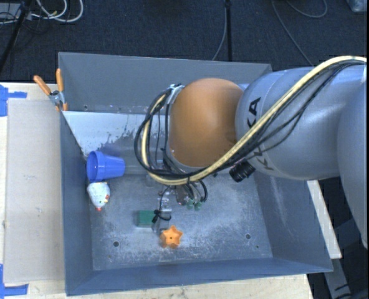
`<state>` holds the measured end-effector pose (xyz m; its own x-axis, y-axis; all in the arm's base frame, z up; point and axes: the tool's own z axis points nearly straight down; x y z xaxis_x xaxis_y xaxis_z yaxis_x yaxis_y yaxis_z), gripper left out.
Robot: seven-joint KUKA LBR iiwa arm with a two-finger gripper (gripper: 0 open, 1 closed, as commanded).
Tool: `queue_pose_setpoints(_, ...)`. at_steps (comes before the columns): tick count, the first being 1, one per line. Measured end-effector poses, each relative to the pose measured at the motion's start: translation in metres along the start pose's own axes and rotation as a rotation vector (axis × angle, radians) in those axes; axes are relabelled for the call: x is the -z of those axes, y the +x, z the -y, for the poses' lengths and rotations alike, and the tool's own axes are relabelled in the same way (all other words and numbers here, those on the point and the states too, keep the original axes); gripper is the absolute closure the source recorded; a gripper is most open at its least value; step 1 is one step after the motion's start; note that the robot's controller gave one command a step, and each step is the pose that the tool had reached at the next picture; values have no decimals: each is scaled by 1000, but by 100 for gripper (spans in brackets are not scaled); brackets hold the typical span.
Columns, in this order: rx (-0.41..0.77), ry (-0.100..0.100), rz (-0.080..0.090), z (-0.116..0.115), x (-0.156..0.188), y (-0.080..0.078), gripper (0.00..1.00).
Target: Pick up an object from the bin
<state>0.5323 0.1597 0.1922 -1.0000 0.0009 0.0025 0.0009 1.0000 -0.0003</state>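
My gripper (162, 212) reaches down below the arm's wrist to the bin floor, near the middle front. Its tip stands right beside a small flat green piece (144, 217), at that piece's right edge; whether they touch I cannot tell. A small orange star-shaped thing (170, 236) lies just in front of the gripper, apart from it.
A blue cup (105, 166) lies on its side by the bin's left wall. A small white toy with a red spot (98, 195) lies just below the cup. The arm, with its orange cover and cables, hangs over the bin's middle and right.
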Motion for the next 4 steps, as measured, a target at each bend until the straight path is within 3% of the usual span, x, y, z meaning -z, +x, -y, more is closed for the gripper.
queue_pose_setpoints(1, 3, -2, -1, 42, -44, 11, 0)
queue_pose_setpoints(2, -106, -2, -3, 64, -117, 18, 100)
queue_pose_setpoints(3, -107, -2, -3, 64, -117, 18, 100)
queue_pose_setpoints(4, -77, -2, -1, 63, 35, -1, 100)
